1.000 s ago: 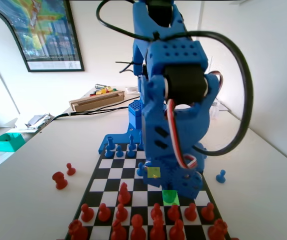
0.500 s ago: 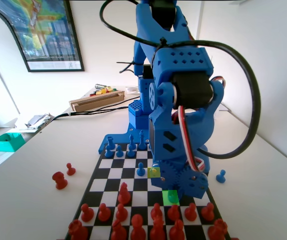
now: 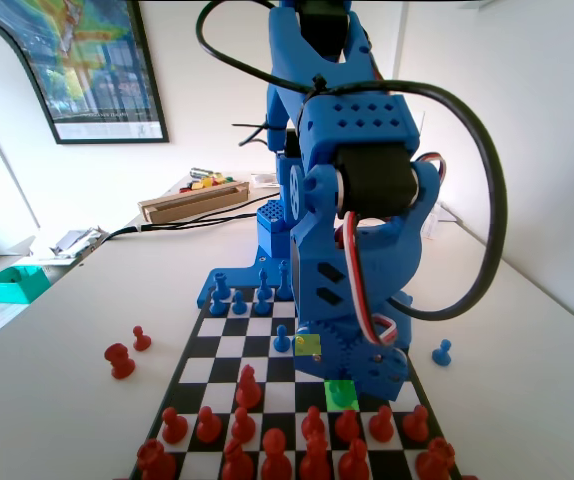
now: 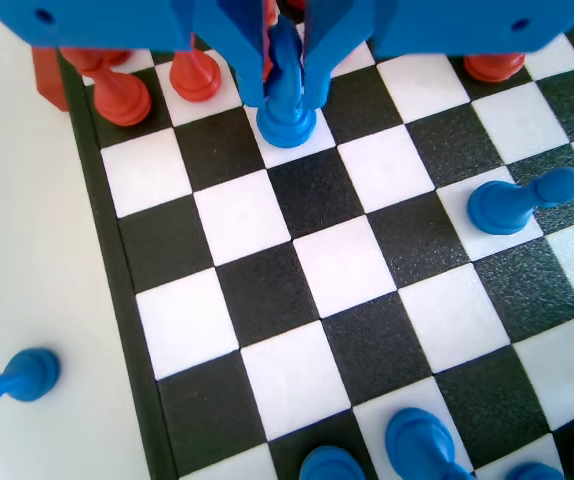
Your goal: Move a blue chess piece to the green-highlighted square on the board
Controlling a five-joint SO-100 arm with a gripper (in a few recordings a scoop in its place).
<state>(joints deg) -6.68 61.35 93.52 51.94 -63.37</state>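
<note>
- The claw (image 4: 289, 75) hung low over the board (image 4: 267, 300), its two jaws narrow and closed on the stem of the blue piece (image 4: 287, 105); the piece's base sat on or just above a white square, and I could not tell whether it touched.
- In the fixed view the arm's bulk hid the claw and all but the lower part of the piece, and the green square (image 3: 342, 393) lay at the foot of the arm, partly covered. From this I judged the piece was at or near its target, though not certainly centred.
- Risk one: opening while the base hung off the board would have let the piece drop and topple, given its slim, tall shape.
- Risk two: the red pieces (image 4: 157, 85) stood just beside the jaws in the wrist view; a sideways drift or wide opening could have knocked one over.
- Risk three: lifting away with a jaw dragging on the stem could have tipped the piece off its square.
- The blue pawn (image 4: 512, 203) stood well apart and looked safe.
</note>
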